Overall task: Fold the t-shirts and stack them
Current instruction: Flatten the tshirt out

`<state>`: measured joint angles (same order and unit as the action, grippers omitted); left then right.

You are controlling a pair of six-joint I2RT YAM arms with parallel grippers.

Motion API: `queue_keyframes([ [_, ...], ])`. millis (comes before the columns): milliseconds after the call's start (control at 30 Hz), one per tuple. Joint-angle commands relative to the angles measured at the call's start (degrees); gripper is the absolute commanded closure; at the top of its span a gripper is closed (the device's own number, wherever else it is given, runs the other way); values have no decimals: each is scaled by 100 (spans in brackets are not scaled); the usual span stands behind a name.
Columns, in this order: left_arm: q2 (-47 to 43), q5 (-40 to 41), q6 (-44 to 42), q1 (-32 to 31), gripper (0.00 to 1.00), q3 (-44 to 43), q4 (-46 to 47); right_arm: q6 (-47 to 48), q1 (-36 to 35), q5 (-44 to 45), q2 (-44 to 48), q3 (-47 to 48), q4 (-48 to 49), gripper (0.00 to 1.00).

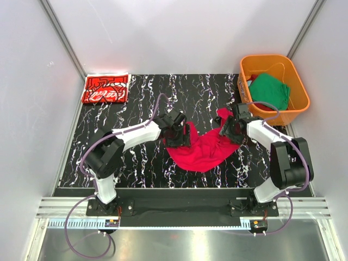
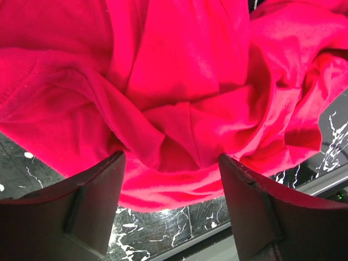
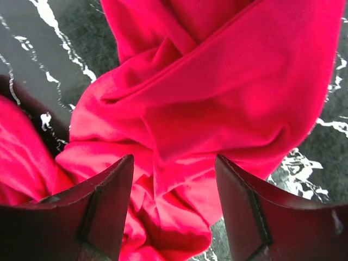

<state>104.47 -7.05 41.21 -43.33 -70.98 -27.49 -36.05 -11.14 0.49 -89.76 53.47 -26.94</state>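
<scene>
Now close the spread-apart left gripper (image 2: 169,157) and likewise parted right gripper (image 3: 174,159) firmly on opposite ends of the crimson t-shirt (image 1: 201,152) crumpled between them on the table (image 1: 136,92), then lift and pull outward evenly, flattening it before any fold.

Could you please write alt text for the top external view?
A crumpled crimson t-shirt lies between the left claw and right claw. A folded red printed t-shirt sits at the far-left corner; a green t-shirt lies in an orange tub.

crimson tee (image 1: 202,151), green tee (image 1: 270,90), orange tub (image 1: 298,84)
</scene>
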Motion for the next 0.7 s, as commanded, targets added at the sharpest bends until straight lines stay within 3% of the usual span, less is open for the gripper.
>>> queue_keyframes([
  [0,-32,133,142,26,28,-65,358,-33,-3,-32,-138,207,355,32],
  [167,30,371,45,61,50,-197,314,-16,6,-23,-419,356,418,42],
  [200,13,406,54,79,63,-197,297,19,6,-23,-455,400,383,45],
  [267,-57,485,62,158,83,-179,314,54,6,-14,-481,497,339,66],
  [300,-206,529,54,193,99,-162,323,89,6,12,-464,524,321,71],
  [333,-294,642,45,272,100,-118,314,107,15,82,-429,567,303,82],
  [433,-898,922,-69,561,100,-4,191,256,6,327,-359,760,137,100],
  [667,-2930,1259,-893,1923,100,295,-362,608,6,935,116,1707,-206,100],
])
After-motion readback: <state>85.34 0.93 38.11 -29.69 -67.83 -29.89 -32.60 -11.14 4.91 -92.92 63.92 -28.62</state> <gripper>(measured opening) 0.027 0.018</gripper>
